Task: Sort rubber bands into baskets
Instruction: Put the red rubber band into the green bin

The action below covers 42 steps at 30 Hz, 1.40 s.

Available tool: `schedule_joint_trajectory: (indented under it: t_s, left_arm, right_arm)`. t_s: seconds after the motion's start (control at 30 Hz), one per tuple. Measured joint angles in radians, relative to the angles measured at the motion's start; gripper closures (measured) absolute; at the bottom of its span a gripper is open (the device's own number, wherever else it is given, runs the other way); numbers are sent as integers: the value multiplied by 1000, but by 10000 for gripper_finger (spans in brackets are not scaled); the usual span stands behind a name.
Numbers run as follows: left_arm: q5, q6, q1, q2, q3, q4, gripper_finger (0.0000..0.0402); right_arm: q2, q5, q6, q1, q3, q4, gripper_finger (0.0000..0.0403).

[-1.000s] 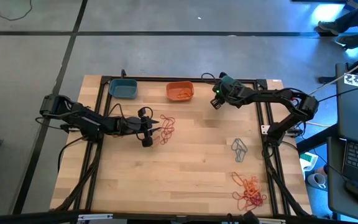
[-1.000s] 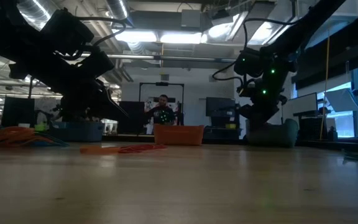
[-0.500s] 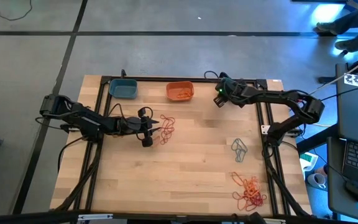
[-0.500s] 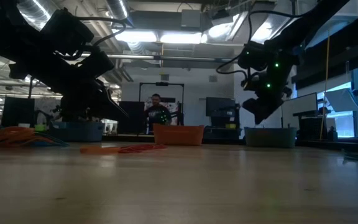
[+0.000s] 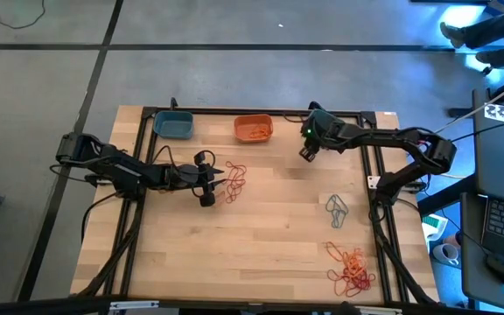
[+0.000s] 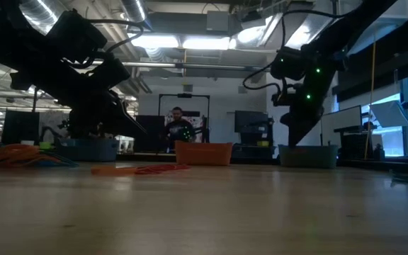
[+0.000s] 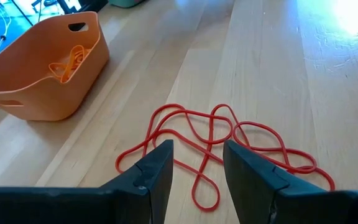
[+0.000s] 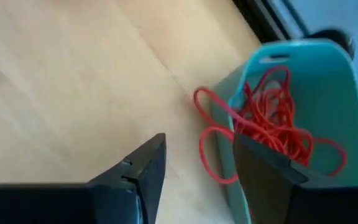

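Note:
A tangle of red rubber bands [image 7: 219, 134] lies flat on the table left of centre [image 5: 234, 182]. My left gripper [image 7: 197, 149] stands open just short of it, with a finger on either side of its near loops. At the far right, my right gripper [image 8: 197, 155] hangs open beside a teal basket [image 8: 303, 81] holding red bands [image 8: 272, 118]. Two of these loops [image 8: 207, 146] hang over the rim onto the table. An orange basket [image 5: 253, 129] holds orange bands. A blue basket [image 5: 173, 124] stands to its left.
Grey-teal bands [image 5: 336, 210] lie at the right. A pile of orange and red bands [image 5: 351, 269] sits at the near right corner. Black frame rails [image 5: 370, 166] run along the table's far edge and both sides. Bare wood [image 5: 261, 236] fills the middle and near left.
My right gripper has rolled about its wrist and shifted sideways by the teal basket, which it hid a second ago in the low view and which now shows in full. My left gripper and the red bands have kept still.

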Motion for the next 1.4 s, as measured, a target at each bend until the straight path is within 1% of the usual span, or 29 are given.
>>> schedule_joint_trajectory:
  t_s: [0.1, 0.3, 0.4, 0.47, 0.57, 0.67, 0.83, 0.93, 1.03, 1.1, 1.17, 1.4]
  left_arm:
    - [0, 0, 0, 0, 0, 0, 263]
    - [0, 0, 0, 0, 0, 0, 263]
    - [0, 0, 0, 0, 0, 0, 263]
    - [0, 0, 0, 0, 0, 0, 263]
    - [0, 0, 0, 0, 0, 0, 263]
    - [0, 0, 0, 0, 0, 0, 263]
    - [0, 0, 0, 0, 0, 1, 263]
    - [0, 0, 0, 0, 0, 1, 263]
    - [0, -1, 0, 0, 0, 1, 263]
    - [0, 0, 0, 0, 0, 1, 263]
    - [0, 0, 0, 0, 0, 2, 263]
    - [0, 0, 0, 0, 0, 6, 263]
  right_arm:
    - [0, 37, -69, 16, 0, 29, 217]
    - [4, 17, -191, 36, 0, 59, 217]
    - [24, 20, -275, 32, -2, 56, 217]
    - [49, 35, -362, 32, -3, 65, 217]
    - [83, 69, -440, 34, -3, 69, 217]
    - [112, 114, -480, 33, -3, 87, 217]
    - [144, 168, -574, 34, -3, 167, 217]
    - [162, 178, -617, 33, -3, 194, 217]
    - [181, 193, -626, 33, -3, 212, 220]
    - [183, 210, -624, 33, -3, 218, 233]
    - [183, 213, -620, 33, -3, 222, 258]
    - [183, 235, -619, 26, -3, 219, 380]
